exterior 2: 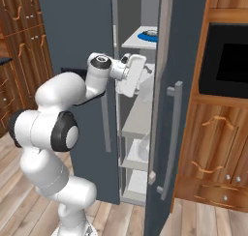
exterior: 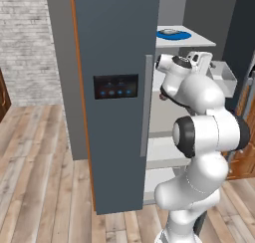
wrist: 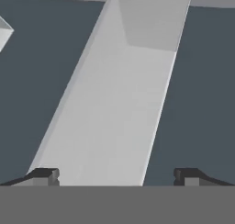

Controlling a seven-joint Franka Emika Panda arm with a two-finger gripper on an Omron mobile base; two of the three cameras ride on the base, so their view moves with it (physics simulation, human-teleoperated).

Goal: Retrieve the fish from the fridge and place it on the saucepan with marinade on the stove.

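The gripper (wrist: pixel 117 175) stands spread wide with nothing between its fingertips (wrist: pixel 45 174), facing a pale shelf inside the fridge (exterior: pixel 114 48) at frame centre. In the base views the right fridge door stands open; a blue plate (exterior: pixel 174 35) rests on the top shelf, upper right. Whether the fish lies on it is unclear.
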